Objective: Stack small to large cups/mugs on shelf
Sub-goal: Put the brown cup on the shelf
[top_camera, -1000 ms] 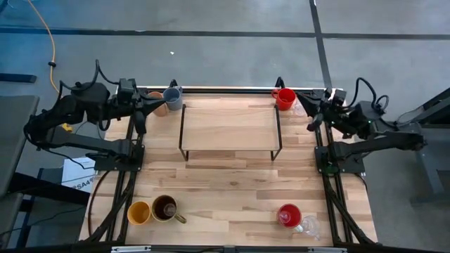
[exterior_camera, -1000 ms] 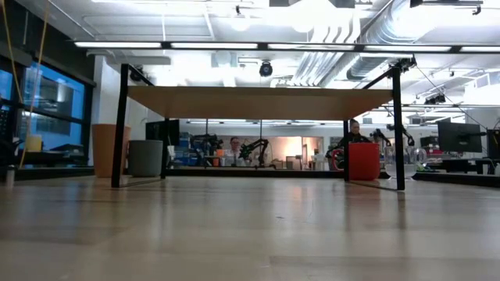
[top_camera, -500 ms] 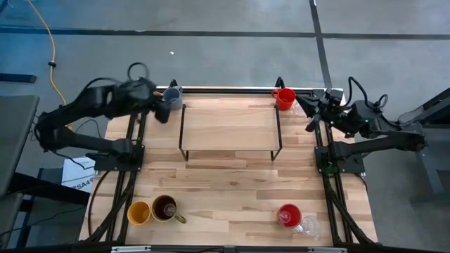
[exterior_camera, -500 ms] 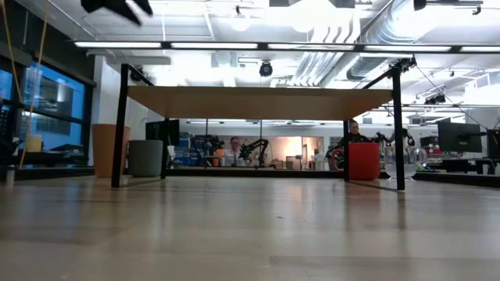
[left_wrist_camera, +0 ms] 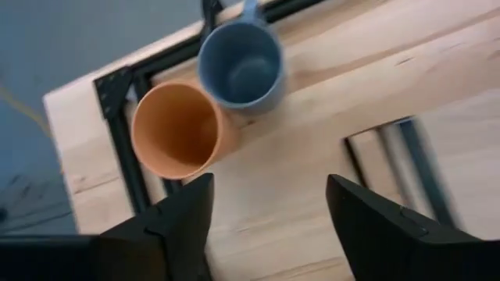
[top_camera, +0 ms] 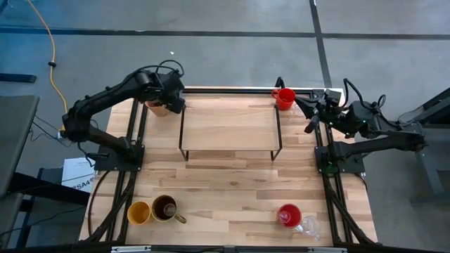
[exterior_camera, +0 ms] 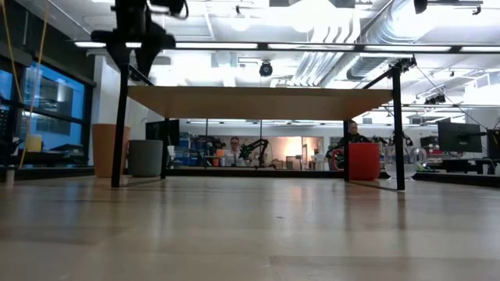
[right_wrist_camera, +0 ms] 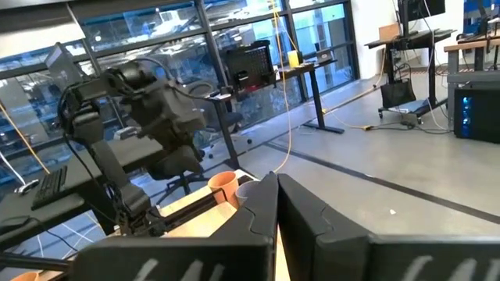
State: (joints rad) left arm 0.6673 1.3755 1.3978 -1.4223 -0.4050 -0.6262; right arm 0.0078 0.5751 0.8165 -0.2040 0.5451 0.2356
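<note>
The peach cup [left_wrist_camera: 173,131] and the grey-blue mug [left_wrist_camera: 240,63] stand touching each other at the far left corner of the surface [top_camera: 225,190], just outside the shelf [top_camera: 230,128], whose pale plank top on thin black legs is bare. The left tool [left_wrist_camera: 269,215] hangs right above this pair with its fingers spread wide and nothing between them, so the step in hand looks like the approach for a first pick. The next move would call for lowering over one rim without knocking the neighbour, which sits tight against it.

Both cups are smooth, round and open-topped; the mug has a small handle. A red mug [top_camera: 285,98] stands at the far right corner, beside the right tool [top_camera: 309,125], which waits there pressed shut and empty. Near the front edge stand an orange-yellow cup [top_camera: 138,212], a dark-brown mug [top_camera: 164,208], a red cup [top_camera: 288,215] and a clear glass [top_camera: 309,226].
</note>
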